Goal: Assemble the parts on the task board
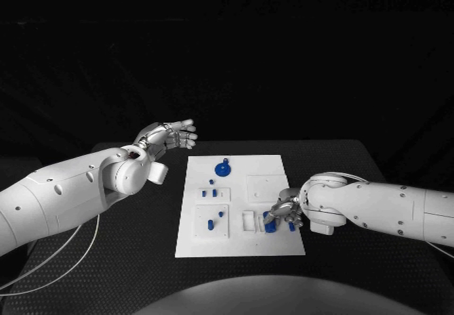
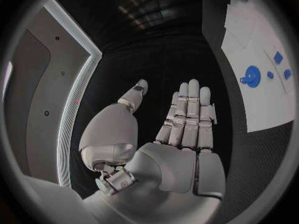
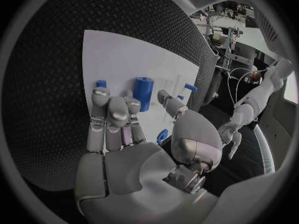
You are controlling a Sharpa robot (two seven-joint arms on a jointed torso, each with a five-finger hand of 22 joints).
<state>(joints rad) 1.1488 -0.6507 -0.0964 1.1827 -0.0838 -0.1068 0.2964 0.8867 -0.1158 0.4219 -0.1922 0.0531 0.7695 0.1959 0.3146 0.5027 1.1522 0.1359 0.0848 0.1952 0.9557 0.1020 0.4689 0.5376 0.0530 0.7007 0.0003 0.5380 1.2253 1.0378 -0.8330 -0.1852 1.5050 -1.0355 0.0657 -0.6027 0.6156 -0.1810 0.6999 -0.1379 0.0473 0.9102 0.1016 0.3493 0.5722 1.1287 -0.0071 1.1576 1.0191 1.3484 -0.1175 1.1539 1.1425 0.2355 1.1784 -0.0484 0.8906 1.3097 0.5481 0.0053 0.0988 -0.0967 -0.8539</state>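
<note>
The white task board [image 1: 241, 244] lies in the middle of the table. A round blue part [image 1: 223, 169] sits near its far edge, and small blue pieces [image 1: 211, 224] stand in its left blocks. My right hand [image 1: 285, 213] hovers over the board's near right part, fingers partly curled. Their tips are just short of a blue cylinder [image 3: 144, 92] and a smaller blue piece [image 3: 101, 83], and nothing is held between them. My left hand [image 1: 168, 136] is raised beside the board's far left corner, flat and holding nothing [image 2: 187, 119]. The round blue part [image 2: 251, 76] lies off to its side.
The black table [image 1: 142, 230] spreads around the board on all sides. A white cable [image 1: 57, 262] hangs below my left arm near the table's left edge. Another small blue piece [image 3: 191, 88] stands further along the board beyond my right thumb.
</note>
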